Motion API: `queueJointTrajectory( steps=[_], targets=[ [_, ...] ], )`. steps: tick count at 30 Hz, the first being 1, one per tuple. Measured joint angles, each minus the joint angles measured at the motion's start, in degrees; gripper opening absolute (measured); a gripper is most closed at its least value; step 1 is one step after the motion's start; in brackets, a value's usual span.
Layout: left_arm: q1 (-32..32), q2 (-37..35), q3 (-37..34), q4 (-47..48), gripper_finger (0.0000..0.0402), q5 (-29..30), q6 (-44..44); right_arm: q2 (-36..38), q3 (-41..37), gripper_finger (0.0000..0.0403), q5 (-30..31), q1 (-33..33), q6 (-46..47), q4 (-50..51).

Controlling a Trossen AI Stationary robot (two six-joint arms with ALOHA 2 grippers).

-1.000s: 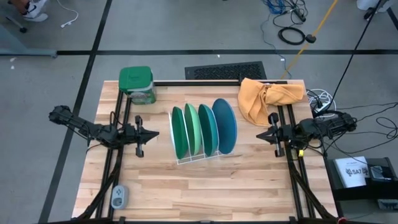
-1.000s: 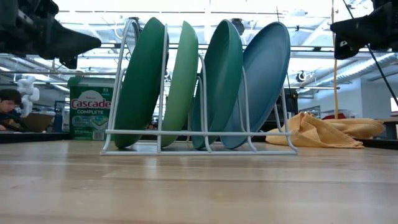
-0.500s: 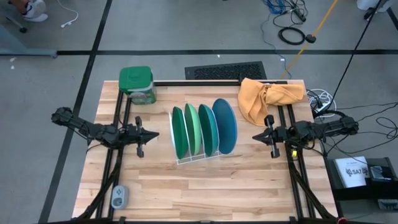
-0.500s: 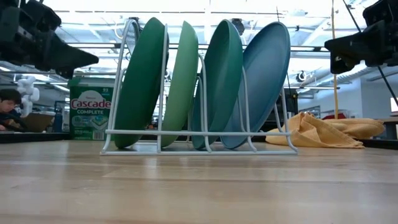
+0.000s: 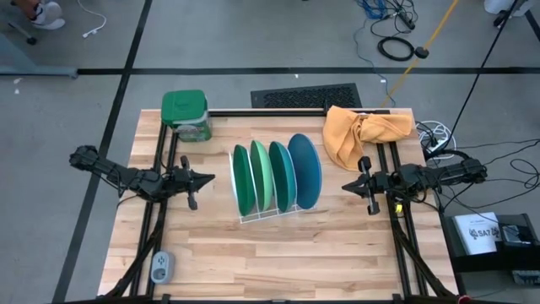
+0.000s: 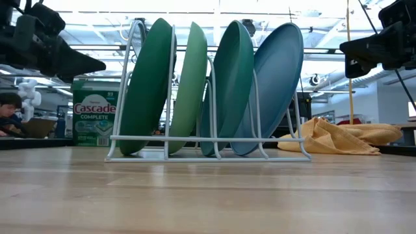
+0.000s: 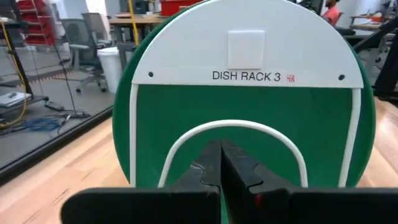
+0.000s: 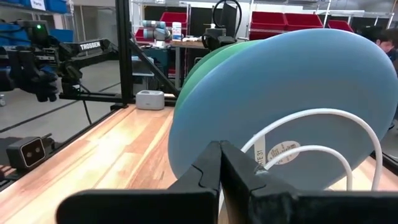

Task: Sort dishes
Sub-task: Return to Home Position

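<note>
Four plates stand on edge in a white wire rack (image 5: pixel 253 218) at the table's middle: dark green (image 5: pixel 242 179), mint (image 5: pixel 261 175), teal (image 5: pixel 283 175) and blue (image 5: pixel 305 171), left to right. My left gripper (image 5: pixel 208 178) is shut and empty, level, pointing at the rack's left end, a short way off; its wrist view shows the rack's white label plate (image 7: pixel 249 56) before the dark green plate (image 7: pixel 249 112). My right gripper (image 5: pixel 346 187) is shut and empty, level, pointing at the blue plate (image 8: pixel 280 93) from the right.
A green-lidded detergent tub (image 5: pixel 186 114) stands at the far left corner. An orange cloth (image 5: pixel 363 131) lies at the far right. A small grey device (image 5: pixel 161 266) lies at the near left. A person (image 6: pixel 10 110) sits beyond the table.
My right gripper has moved a little toward the table's left, nearer the blue plate, then held still. My left gripper has edged toward the rack and rolled about its own axis. The plates and rack have not moved.
</note>
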State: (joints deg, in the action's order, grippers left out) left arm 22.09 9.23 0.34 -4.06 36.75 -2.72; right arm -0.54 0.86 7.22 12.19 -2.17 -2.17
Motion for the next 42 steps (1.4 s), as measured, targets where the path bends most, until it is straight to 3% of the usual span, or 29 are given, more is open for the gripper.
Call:
queueJointTrajectory(
  steps=[3,9,15,42],
  targets=[
    [0.04,0.00,-0.02,-0.02,0.0000,-1.89,0.00,0.04,0.00,0.0001,0.05,0.00,0.00,0.02],
    [0.17,0.00,-0.02,-0.44,0.0000,-16.69,-2.82,-0.02,0.00,0.0007,0.14,0.00,0.01,0.03],
    [0.17,0.80,0.00,1.13,0.0000,-22.33,-2.98,-0.02,0.00,0.0008,0.18,0.02,0.02,0.06],
    [0.11,0.76,0.00,1.38,0.0000,-22.42,-2.86,-0.02,0.00,0.0009,0.18,0.02,0.02,0.08]
  ],
)
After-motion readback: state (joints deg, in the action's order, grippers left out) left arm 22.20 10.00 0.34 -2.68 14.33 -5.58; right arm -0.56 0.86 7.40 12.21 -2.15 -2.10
